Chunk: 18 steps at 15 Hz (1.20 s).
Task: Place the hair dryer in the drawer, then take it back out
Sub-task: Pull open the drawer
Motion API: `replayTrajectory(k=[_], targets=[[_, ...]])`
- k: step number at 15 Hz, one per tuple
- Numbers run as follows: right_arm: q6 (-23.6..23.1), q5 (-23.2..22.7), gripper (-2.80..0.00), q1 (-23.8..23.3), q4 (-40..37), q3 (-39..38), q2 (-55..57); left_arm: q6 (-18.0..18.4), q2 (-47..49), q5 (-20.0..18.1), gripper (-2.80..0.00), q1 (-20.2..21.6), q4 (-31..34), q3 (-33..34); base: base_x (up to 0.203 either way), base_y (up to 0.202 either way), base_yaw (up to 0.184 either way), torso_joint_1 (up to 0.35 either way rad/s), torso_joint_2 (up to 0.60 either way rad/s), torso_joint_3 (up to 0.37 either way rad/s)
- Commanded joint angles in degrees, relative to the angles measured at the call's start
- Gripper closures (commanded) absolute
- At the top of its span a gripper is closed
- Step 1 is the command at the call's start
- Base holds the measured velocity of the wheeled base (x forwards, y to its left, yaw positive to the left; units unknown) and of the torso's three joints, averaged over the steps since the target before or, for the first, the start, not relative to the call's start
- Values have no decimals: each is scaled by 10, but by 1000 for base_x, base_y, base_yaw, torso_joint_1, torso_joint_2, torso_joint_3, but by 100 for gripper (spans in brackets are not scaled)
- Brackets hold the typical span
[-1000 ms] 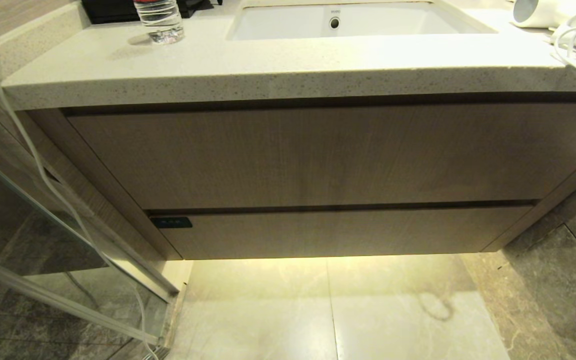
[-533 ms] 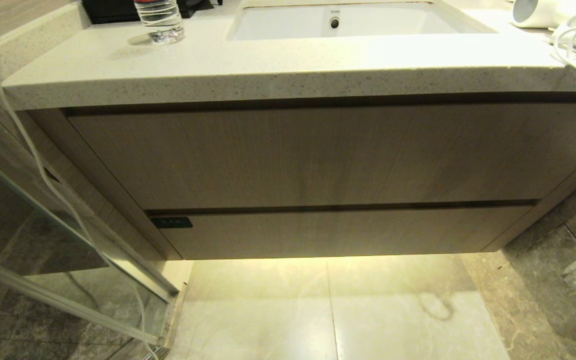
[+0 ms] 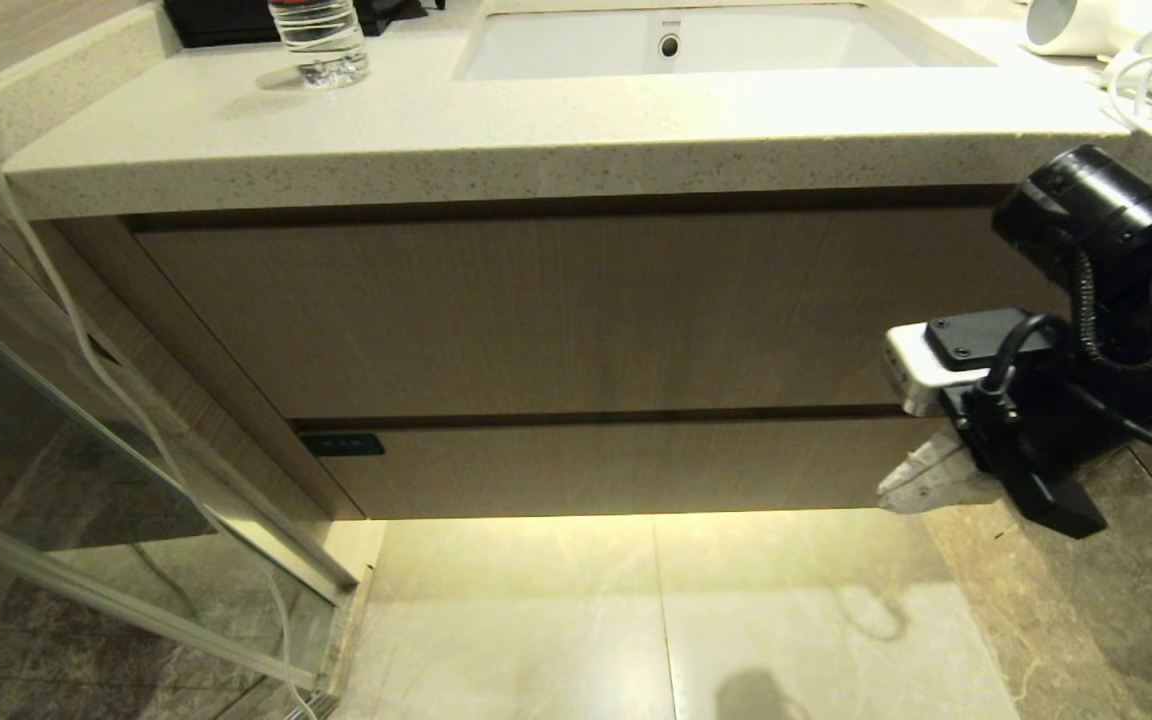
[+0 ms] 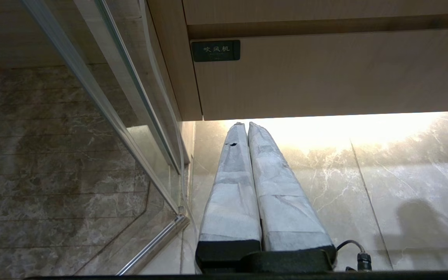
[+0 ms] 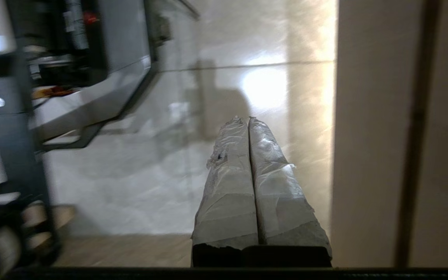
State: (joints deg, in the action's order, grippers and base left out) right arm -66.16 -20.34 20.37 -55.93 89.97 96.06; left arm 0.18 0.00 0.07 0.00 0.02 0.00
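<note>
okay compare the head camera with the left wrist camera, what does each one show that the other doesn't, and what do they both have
Only the head view shows the countertop, the sink, the water bottle, the hair dryer with its cord at the counter's far right, and the right tool, shut, at the drawer's right end.

Only the left wrist view shows the left tool, shut and empty, low above the floor near the glass panel, and the characters on the label.

Both show the closed drawer, its black label and the lit floor beneath.
</note>
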Motion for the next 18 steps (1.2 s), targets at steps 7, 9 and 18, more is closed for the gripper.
replayTrajectory(k=[7,9,18], targets=[[-10,50,0,6,352,-112,58,0,0,0,0,0,0,0,0,0,0,0,0,0],[-10,50,0,6,352,-112,58,0,0,0,0,0,0,0,0,0,0,0,0,0],[-123,109,0,12,373,-237,31,0,0,0,0,0,0,0,0,0,0,0,0,0]])
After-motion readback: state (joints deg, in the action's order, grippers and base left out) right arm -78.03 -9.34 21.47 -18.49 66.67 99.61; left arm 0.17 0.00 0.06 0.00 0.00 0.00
